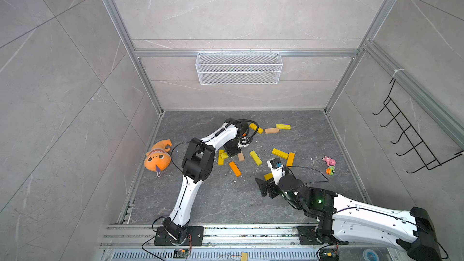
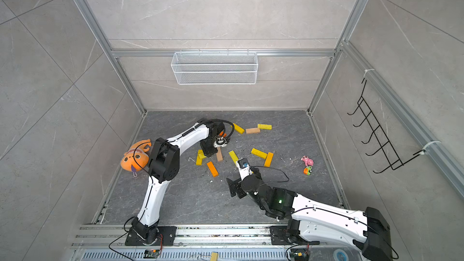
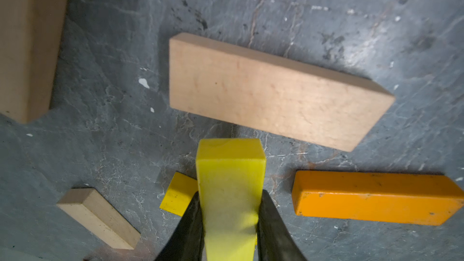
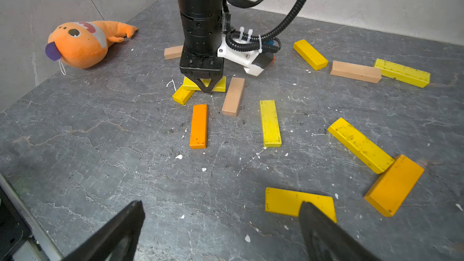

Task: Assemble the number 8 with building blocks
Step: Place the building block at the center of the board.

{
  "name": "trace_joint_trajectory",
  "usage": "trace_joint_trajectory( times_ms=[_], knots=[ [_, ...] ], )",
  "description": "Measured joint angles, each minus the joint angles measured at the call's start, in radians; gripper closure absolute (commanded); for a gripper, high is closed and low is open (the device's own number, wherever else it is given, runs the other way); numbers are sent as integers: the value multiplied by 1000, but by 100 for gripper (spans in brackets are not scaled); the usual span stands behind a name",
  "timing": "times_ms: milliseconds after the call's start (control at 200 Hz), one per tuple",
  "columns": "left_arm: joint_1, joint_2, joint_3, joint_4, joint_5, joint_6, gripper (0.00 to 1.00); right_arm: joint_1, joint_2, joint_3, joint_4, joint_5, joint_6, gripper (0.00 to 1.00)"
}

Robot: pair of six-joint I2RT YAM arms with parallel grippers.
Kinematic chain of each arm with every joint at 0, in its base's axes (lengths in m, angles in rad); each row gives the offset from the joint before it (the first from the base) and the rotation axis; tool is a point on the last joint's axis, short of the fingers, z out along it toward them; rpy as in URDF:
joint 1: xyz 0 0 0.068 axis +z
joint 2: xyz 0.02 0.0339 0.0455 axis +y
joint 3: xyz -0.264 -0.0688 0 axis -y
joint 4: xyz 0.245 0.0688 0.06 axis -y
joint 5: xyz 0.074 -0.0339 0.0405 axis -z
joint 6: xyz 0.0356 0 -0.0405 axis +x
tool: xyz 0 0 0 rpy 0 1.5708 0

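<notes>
The building blocks are flat, square-edged rectangular bars, painted yellow or orange or left as bare tan wood. They lie scattered over the middle of the bench, a dark grey slab veined like stone and flecked with white chips. The left tool points straight down, its black tapered fingers clamped on the narrow sides of a yellow block that sits crosswise over a second yellow bar. Only the left wrist view shows that grip close up, with the fine grain of a tan block and the scuffed paint of an orange block beside it. The right tool hangs over the near right of the bench, fingers wide apart and holding nothing, just beside a flat yellow bar. Only the top views show the white wire mesh basket on the far wall and a small pink toy at the right. A soft orange plush toy lies at the left edge.
</notes>
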State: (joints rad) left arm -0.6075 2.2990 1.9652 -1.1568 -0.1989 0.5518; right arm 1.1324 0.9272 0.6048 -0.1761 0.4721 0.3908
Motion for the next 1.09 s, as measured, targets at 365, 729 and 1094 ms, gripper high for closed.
trace_joint_trajectory(
  times_ms=[365,729,1094],
  knots=[
    [-12,56,72,-17,1,-2,84,0,0,-6,0,6,2,1],
    [-12,54,70,-16,-9,-2,85,0,-2,-7,0,8,2,1],
    [-3,6,13,-17,-18,-2,85,0,1,-7,0,7,2,1]
  ],
)
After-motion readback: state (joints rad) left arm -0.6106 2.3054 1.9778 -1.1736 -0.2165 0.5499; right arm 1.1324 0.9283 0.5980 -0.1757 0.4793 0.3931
